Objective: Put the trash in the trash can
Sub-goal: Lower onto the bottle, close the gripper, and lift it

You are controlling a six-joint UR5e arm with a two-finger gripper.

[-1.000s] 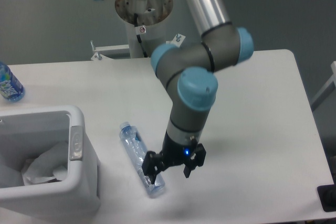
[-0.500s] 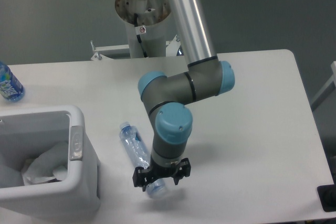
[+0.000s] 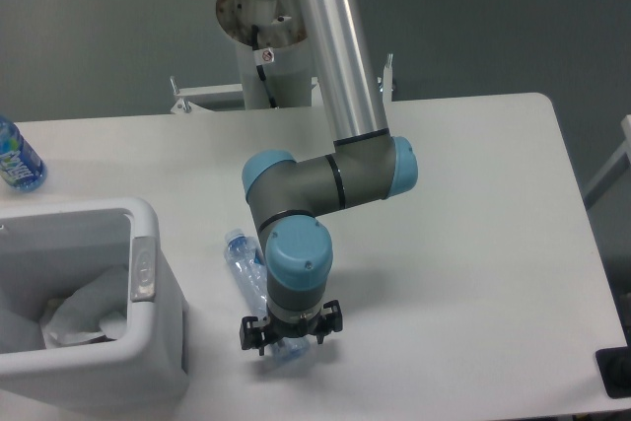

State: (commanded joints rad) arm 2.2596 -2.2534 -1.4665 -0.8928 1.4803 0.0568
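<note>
One piece of trash remained on the table: the flattened bottle, directly beneath the gripper, whose fingers stood spread astride its near end. A sound grasp called for closing squarely across the bottle's width. Left of the gripper, the trash can held the crumpled wrapper.

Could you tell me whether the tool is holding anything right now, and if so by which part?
Cannot be told: the tool straddles the lower end of the flattened bottle on the table, but the jaws are not visibly closed on it.
</note>
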